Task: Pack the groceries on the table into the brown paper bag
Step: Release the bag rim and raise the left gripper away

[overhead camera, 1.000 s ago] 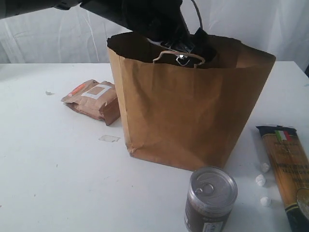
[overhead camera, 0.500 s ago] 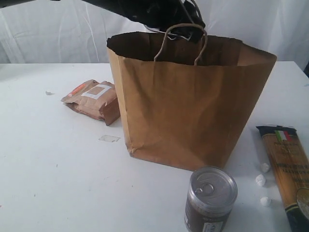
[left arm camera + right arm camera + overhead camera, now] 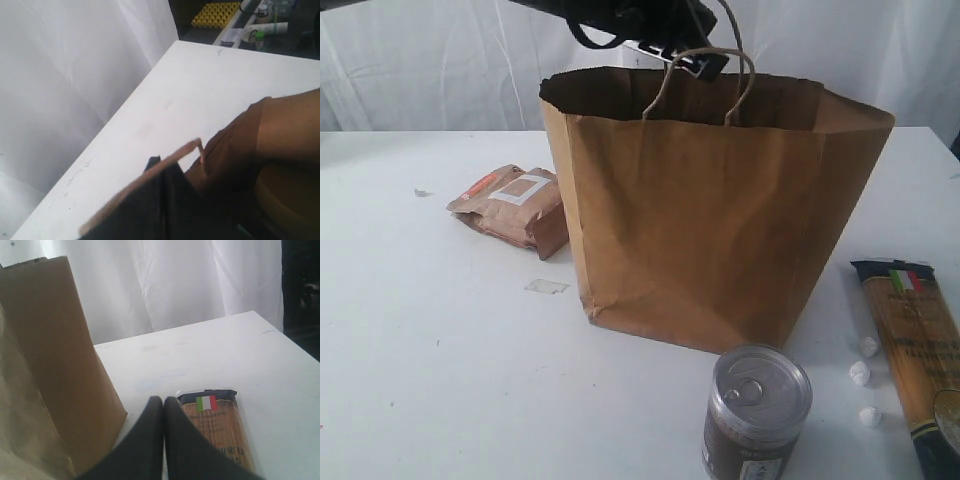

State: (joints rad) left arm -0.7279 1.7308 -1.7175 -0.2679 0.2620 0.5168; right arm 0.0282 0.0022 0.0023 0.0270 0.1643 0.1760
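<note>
The brown paper bag (image 3: 280, 130) is seen up close and blurry on the white bench (image 3: 200, 85), the dark claw (image 3: 162, 185) is caught right by its rim, and a curtain (image 3: 75, 75) is hung behind.

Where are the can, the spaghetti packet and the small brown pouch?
pull-tab can (image 3: 758, 386): exterior view, on its lid.
spaghetti packet (image 3: 918, 350): exterior view, on its middle.
brown pouch (image 3: 523, 188): exterior view, on its white label.
</note>
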